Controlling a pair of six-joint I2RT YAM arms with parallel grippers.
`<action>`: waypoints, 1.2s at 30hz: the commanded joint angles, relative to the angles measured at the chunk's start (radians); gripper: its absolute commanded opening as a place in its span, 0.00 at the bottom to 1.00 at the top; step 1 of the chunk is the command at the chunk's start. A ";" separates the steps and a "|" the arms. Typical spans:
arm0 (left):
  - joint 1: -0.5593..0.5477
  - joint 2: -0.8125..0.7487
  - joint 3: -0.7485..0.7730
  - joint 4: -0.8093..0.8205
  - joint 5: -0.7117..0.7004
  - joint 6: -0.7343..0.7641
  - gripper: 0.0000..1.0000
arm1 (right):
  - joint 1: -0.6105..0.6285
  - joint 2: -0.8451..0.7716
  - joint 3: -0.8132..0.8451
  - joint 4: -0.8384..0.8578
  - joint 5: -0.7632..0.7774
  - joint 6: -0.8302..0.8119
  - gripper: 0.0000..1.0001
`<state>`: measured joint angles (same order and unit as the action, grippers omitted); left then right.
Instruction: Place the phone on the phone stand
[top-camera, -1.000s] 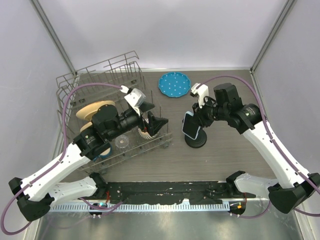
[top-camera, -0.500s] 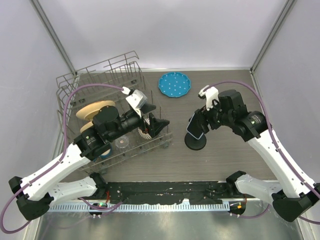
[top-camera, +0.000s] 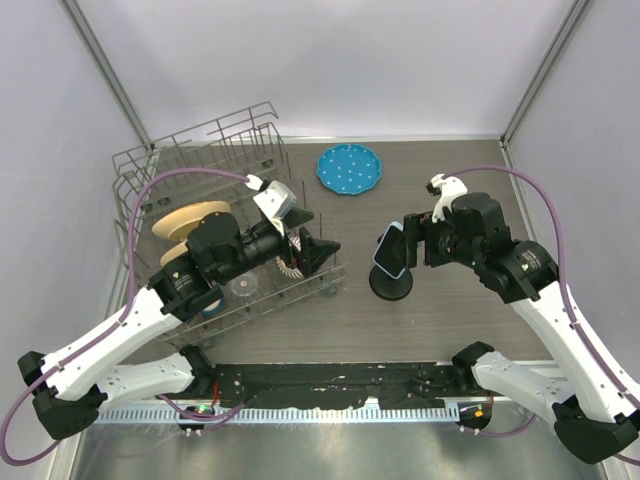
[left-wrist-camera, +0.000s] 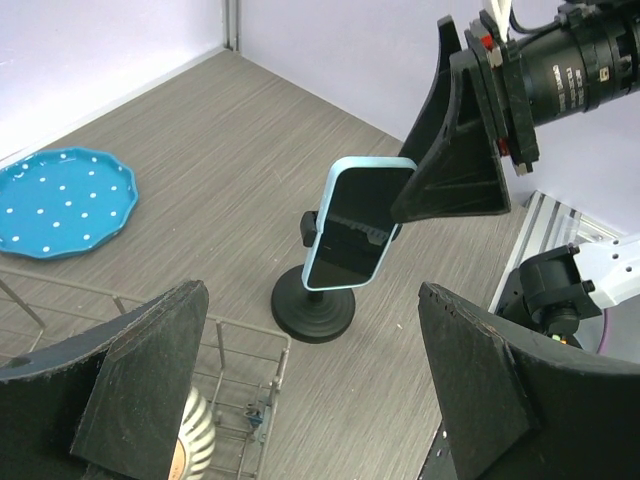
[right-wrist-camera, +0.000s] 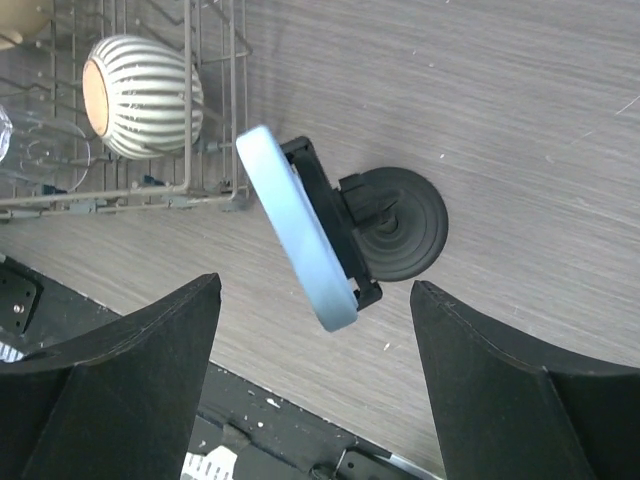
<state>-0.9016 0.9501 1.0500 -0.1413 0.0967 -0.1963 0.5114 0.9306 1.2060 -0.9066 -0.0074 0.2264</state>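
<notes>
Your right hand has drawn back from the phone and stands open, because the phone now rests tilted in the cradle of the phone stand on the worktop; your left hand waits open by the rack.

Phone on black stand (blue plate at left)

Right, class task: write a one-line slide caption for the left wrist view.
Phone tilted in the phone stand, blue dotted plate to its left.
</notes>
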 joint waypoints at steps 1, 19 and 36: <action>-0.005 -0.004 -0.002 0.012 -0.009 0.024 0.90 | 0.006 -0.045 -0.058 0.067 -0.039 0.009 0.82; -0.042 -0.022 -0.007 0.011 -0.035 0.043 0.90 | 0.003 -0.006 -0.125 0.301 -0.140 -0.292 0.01; -0.083 -0.063 -0.008 0.005 -0.081 0.072 0.90 | -0.280 0.373 0.181 0.071 -0.739 -0.745 0.01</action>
<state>-0.9791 0.9218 1.0409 -0.1490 0.0406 -0.1471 0.2478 1.2358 1.2682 -0.7525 -0.5522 -0.3679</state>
